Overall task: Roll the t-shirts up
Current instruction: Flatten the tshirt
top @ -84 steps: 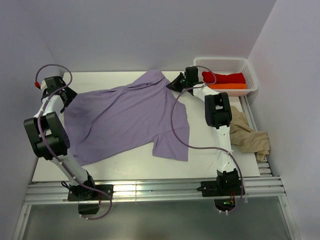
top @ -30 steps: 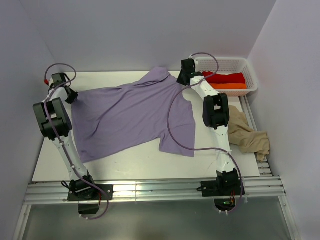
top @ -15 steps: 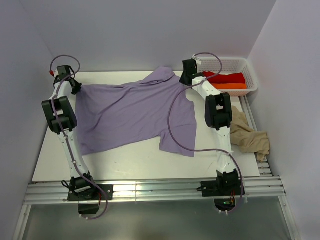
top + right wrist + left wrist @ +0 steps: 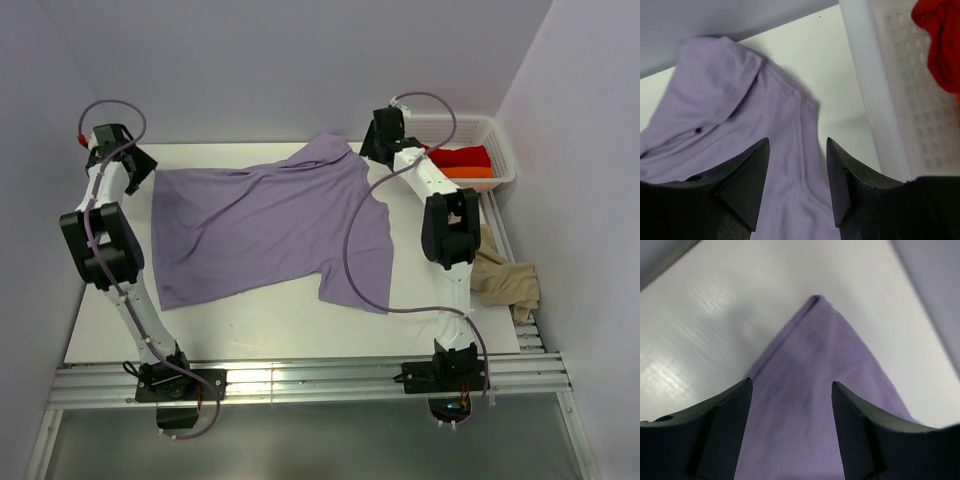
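1. One crumpled beige t-shirt (image 4: 505, 282), 4 o'clock, half hidden behind right arm (image 4: 445, 225).
2. Soft lavender t-shirt (image 4: 270, 230) lies spread out at centre.
3. Left gripper (image 4: 790, 390), 10 o'clock, and right gripper (image 4: 797, 145), 1 o'clock: fingers wide, empty, over its edges.
4. Red t-shirt (image 4: 462, 156) and orange t-shirt (image 4: 470, 172) fill mesh basket (image 4: 505, 150), 1 o'clock.
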{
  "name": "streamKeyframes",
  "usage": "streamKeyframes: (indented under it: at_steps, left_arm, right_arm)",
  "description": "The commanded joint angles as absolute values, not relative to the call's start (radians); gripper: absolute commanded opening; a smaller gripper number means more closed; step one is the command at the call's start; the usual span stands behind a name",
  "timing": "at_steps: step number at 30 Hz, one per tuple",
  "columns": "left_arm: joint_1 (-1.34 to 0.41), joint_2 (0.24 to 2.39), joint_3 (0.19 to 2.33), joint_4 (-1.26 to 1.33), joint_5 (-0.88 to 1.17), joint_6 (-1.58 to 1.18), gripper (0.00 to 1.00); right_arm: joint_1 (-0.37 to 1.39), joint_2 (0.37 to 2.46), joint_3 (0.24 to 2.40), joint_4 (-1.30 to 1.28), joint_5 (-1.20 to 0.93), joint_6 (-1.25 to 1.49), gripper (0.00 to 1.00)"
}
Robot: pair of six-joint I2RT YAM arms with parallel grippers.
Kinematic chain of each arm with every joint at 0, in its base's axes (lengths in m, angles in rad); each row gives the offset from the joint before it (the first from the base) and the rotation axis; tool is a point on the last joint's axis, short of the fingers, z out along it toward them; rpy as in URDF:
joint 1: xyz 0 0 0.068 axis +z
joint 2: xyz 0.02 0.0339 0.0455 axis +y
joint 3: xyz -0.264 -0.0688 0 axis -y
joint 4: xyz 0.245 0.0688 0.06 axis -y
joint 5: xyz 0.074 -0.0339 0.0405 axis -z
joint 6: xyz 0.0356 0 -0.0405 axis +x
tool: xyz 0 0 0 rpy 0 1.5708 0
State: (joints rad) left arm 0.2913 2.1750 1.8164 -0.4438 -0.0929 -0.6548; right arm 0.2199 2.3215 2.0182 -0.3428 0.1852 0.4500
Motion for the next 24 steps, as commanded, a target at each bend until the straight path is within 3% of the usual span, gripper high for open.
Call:
streamKeyframes:
  at_steps: [1,4,8,12,17,24]
  left_arm:
    - [0.295,1.937,1.728,-0.407,-0.101,-0.663,0.70]
    - [0.284,1.768,1.452,-0.336,-0.058,-0.718,0.72]
    - [0.265,1.524,1.142,-0.197,-0.019,-0.787,0.72]
    - [0.265,1.343,0.982,-0.184,-0.017,-0.786,0.70]
    - [0.262,1.318,0.882,-0.189,-0.093,-0.761,0.69]
    - [0.262,1.468,0.861,-0.132,-0.074,-0.735,0.56]
  right_arm:
    - [0.219,2.097,1.936,-0.319,0.163,0.426,0.58]
    - [0.230,1.956,1.772,-0.314,0.164,0.446,0.58]
    - [0.252,1.728,1.390,-0.229,0.147,0.517,0.54]
    - [0.322,1.519,1.111,-0.157,0.207,0.554,0.49]
    - [0.409,1.297,0.855,-0.100,0.287,0.619,0.44]
    - [0.489,1.221,0.631,0.070,0.388,0.686,0.36]
